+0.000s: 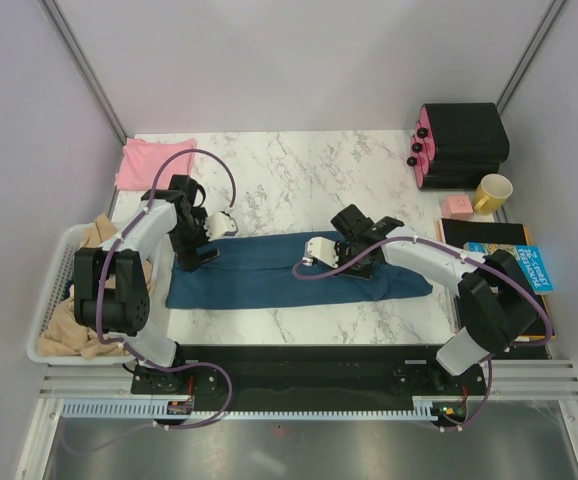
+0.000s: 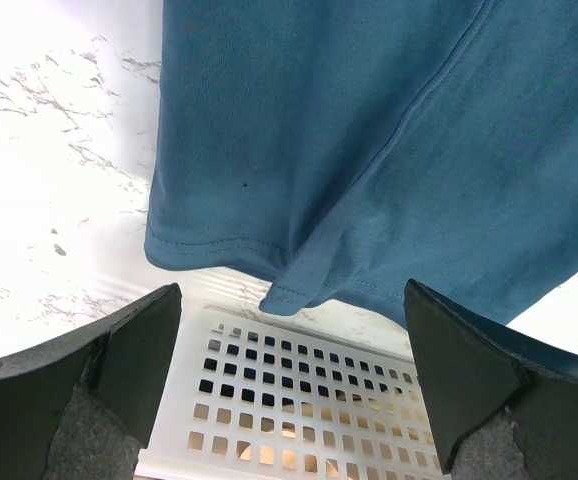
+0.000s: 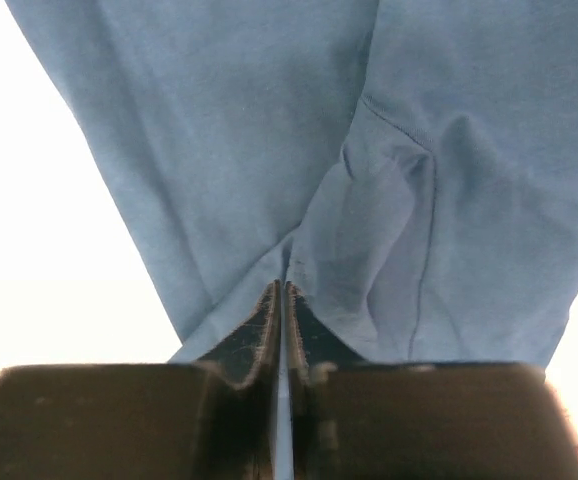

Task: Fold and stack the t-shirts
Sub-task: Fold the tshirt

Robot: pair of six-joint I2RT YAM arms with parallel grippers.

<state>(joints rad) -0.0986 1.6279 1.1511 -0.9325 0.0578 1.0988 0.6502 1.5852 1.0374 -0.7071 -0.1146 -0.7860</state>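
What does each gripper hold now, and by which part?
The right gripper pinches the teal t-shirt by a bunched edge. The left gripper is open, holding nothing.

The right hand point(image 3: 281, 330) pinches a fold of the teal-blue t-shirt point(image 3: 269, 150) between its closed fingers point(image 3: 244, 345).

Teal t-shirt point(image 1: 269, 275): matt soft knit cloth, stitched hems. Desk point(image 1: 309, 165): smooth marble-look top, slight sheen. Basket point(image 2: 299, 400) at left edge: white perforated plastic.

Teal t-shirt point(image 1: 259, 278), long folded strip, centre; pink t-shirt point(image 1: 149, 163) far-left.
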